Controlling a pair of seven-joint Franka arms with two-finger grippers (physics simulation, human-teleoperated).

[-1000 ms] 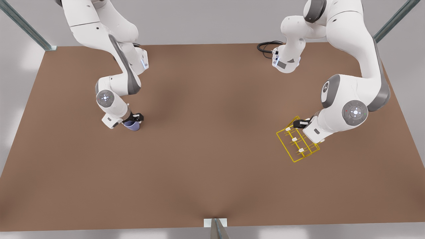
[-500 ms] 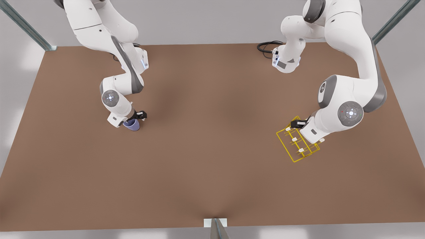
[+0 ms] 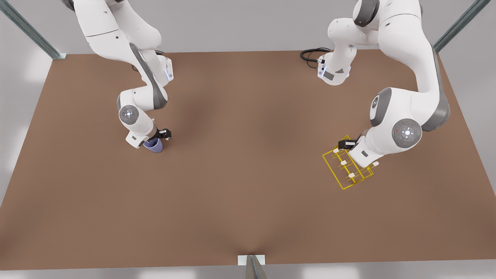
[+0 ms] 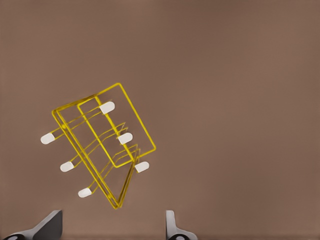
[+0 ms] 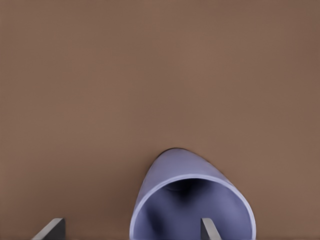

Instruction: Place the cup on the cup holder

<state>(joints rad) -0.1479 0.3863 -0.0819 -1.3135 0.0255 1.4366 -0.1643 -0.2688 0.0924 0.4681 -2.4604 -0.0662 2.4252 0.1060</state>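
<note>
Your right pincer sits at the cup on the front view's left. In the right wrist view the cup stands upright, its open mouth facing up toward the camera and its base on the worktop. One fingertip shows inside the rim and the other well outside the wall, so the fingers stand apart and straddle one side of the rim; you cannot tell from here whether either one touches it. Judge this as the grasp not yet made. The cup holder lies far off at roughly 3 o'clock from the cup in the front view, near the worktop's far right side, so any carry is a long crossing. Your left pincer hangs over that rack's 11 o'clock corner, and in the left wrist view its two fingers are spread wide with the rack ahead of them and nothing between them. The right arm is much the nearer to the cup, the left to the rack. Count one cup, one rack, and six white-capped prongs in two rows of three, all plain in the left wrist view, with two arms and two pincers.
</note>
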